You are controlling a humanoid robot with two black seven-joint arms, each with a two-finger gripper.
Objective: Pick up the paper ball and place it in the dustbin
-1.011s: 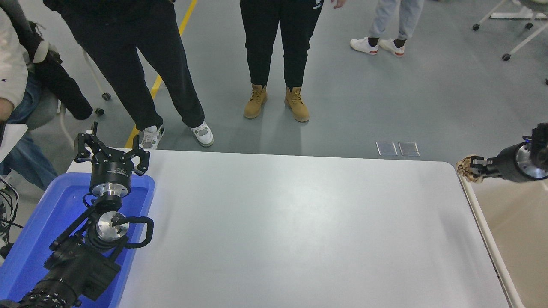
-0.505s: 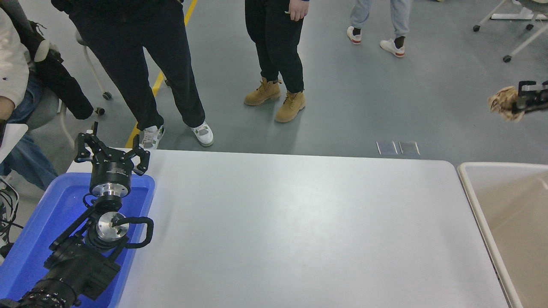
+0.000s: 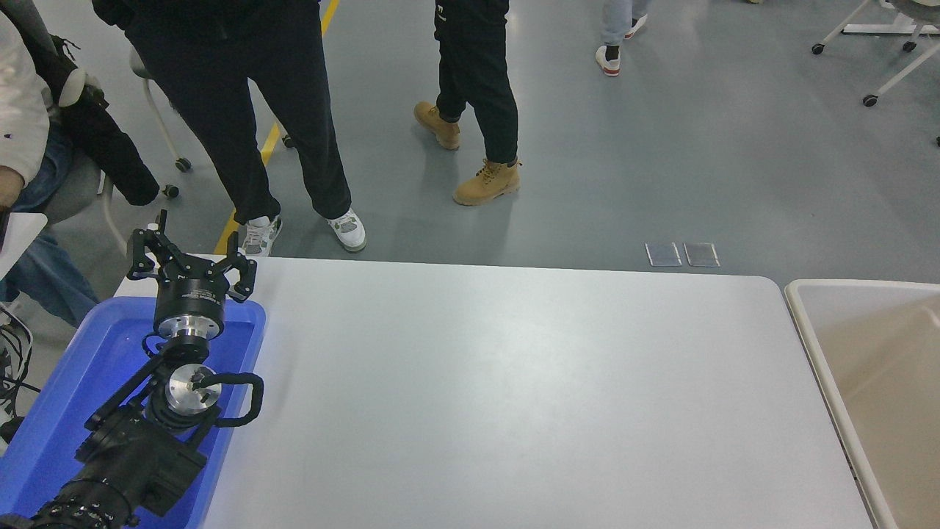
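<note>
Right arm and paper ball out of view, dustbin (image 3: 808,323) right of the table (image 3: 514,382) — a blind drop could miss; left gripper (image 3: 192,264), jaws apart, parked left.

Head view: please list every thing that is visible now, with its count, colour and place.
Table: one, white, centre of the picture.
Dustbin: one, beige, at the table's right end, cut by the picture's edge; no paper ball shows in the visible part.
Tray: one, bright blue, on the table's left end.
People: several standing on the grey floor beyond the table, one seated at the far left.
Chair wheels: a few, black, top right.
Floor line: one, yellow, top left.
Left gripper: one, black, open, parked over the tray.
Right gripper: not in view.
</note>
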